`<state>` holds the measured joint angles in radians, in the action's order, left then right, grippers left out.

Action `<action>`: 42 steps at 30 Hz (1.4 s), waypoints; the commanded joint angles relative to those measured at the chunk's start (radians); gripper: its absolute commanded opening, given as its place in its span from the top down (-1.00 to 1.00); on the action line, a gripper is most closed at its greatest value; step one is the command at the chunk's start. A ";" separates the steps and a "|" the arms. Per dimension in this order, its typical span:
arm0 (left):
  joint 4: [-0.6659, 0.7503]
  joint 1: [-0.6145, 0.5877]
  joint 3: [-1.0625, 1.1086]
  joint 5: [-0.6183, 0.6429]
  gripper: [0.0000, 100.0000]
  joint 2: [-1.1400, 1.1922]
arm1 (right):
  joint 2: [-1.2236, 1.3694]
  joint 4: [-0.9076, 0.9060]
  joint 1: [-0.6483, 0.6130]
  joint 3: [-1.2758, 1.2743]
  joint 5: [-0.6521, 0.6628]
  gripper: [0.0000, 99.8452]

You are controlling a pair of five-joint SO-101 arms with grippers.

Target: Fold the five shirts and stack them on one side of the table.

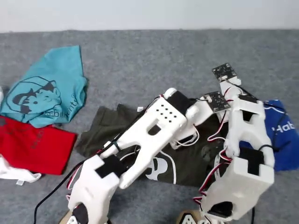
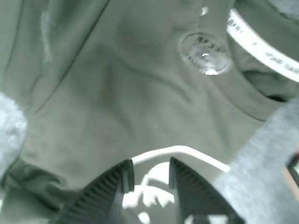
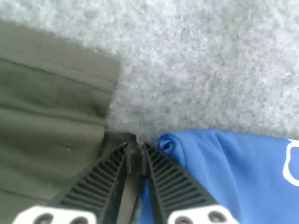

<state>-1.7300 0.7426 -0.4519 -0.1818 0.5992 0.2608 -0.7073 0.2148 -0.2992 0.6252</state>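
The olive-green cotton shirt with a white print [image 1: 106, 125] lay spread on the grey felt-covered table [image 1: 163, 60], under both white arms. The left jaws stood a little apart just above its chest. In the left wrist view the olive cloth [image 2: 117, 93] ran out ahead of those jaws to the collar, with a round printed neck mark [image 2: 204, 52] and a white woven band [image 2: 261, 46] inside it. A curve of the white print [image 2: 182, 151] crossed right at the tips. The high view hid part of this beneath the left arm [image 1: 154, 126]. The right jaws were pressed together, tips down at the shirt's hemmed edge [image 3: 51, 112], where a fold of olive cloth met the rolled rim of a bright blue shirt with white lettering [image 3: 224, 163]. Whether any cloth was caught between them could not be told. Bare table lay ahead of those tips. From the high view the right arm [image 1: 245, 135] covered that spot, and the blue shirt [image 1: 282, 140] showed only beyond it. Well apart from both jaws, past the olive shirt's far sleeve, the high view showed a teal shirt with a dark cartoon print [image 1: 46, 88]. It overlapped a red shirt [image 1: 32, 147], and a crumpled white shirt [image 1: 14, 175] lay under the red one's edge.
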 commanded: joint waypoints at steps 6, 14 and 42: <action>-0.025 -0.222 0.010 0.002 0.73 -0.126 | -0.027 0.005 -0.001 -0.023 -0.012 0.98; -0.023 -0.361 0.008 0.000 0.73 -0.138 | -0.027 0.015 0.005 -0.017 -0.051 0.98; 0.190 -0.681 0.007 0.091 0.73 -0.074 | 0.117 -0.206 -0.162 0.279 -0.206 0.66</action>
<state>-1.5612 0.0752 -0.4273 -0.1189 0.5240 0.3652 -0.9498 0.0614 -0.0568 0.4273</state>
